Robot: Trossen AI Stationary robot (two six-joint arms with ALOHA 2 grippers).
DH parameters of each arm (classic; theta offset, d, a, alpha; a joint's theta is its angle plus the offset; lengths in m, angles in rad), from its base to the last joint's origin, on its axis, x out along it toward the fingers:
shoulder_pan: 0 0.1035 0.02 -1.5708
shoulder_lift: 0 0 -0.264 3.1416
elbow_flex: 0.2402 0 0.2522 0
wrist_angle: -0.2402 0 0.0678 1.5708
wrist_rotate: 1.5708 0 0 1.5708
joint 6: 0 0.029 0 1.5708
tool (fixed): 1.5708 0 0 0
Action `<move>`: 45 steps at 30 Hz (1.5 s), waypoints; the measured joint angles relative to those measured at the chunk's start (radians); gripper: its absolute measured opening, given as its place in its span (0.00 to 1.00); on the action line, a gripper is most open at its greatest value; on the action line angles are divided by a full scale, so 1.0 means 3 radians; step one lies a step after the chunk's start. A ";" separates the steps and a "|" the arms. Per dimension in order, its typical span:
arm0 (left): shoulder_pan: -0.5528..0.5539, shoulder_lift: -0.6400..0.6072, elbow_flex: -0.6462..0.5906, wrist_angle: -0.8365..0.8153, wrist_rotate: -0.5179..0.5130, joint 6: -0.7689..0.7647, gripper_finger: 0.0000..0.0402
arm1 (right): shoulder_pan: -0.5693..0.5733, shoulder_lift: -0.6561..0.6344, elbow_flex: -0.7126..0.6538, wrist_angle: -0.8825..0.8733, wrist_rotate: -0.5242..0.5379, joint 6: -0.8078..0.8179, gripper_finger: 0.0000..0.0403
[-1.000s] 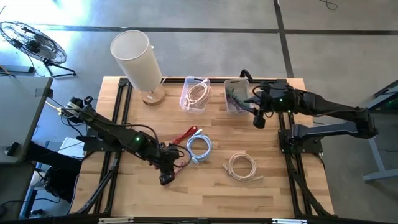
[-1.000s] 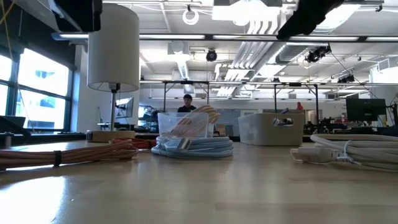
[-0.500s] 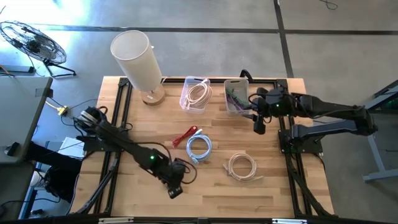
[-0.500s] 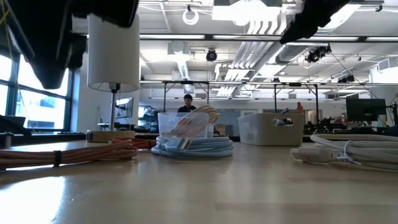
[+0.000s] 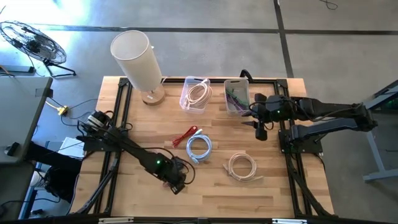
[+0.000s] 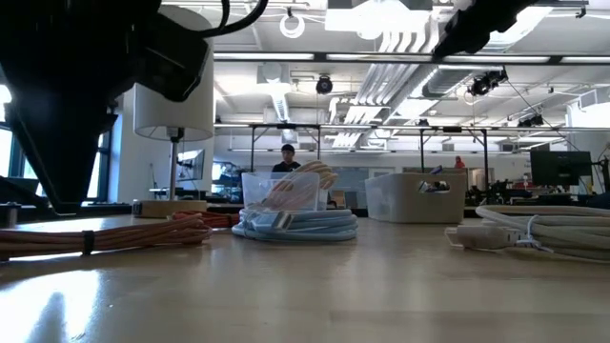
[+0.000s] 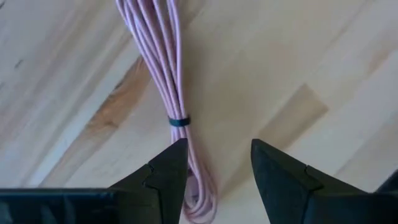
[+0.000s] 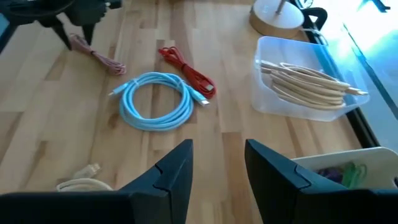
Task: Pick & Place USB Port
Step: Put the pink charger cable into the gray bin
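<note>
The wooden table (image 5: pixel 137 124) is being viewed from above. The left gripper (image 5: pixel 178 186) is being held low over its near part, beside a blue cable coil (image 5: pixel 199 148) and a red cable (image 5: pixel 185 135). The right gripper (image 5: pixel 260 129) is being held near a clear bin (image 5: pixel 236 96). A white lamp (image 5: pixel 137 60) is standing at the far edge.

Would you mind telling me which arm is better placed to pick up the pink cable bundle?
The left. Its gripper hangs open directly over the pink cable bundle, fingers either side of its end. The right gripper is across the table beside the bins, far from that bundle.
</note>
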 joint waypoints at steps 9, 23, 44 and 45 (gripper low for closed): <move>0.0000 0.0025 0.0002 -0.0170 -0.0007 0.0008 0.43 | 0.0181 0.0000 0.0000 -0.0009 0.0004 0.0023 0.34; 0.0000 0.0028 0.0002 -0.0193 -0.0011 0.0206 0.43 | 0.0227 0.0000 0.0000 -0.0006 0.0034 0.0049 0.34; 0.0000 0.0288 0.0016 -0.0025 0.0020 0.0334 0.43 | 0.0227 0.0003 0.0001 0.0013 0.0033 0.0019 0.34; 0.0000 0.0315 0.0016 -0.0018 0.0020 0.0385 0.43 | 0.0227 0.0003 0.0001 0.0022 0.0033 0.0019 0.34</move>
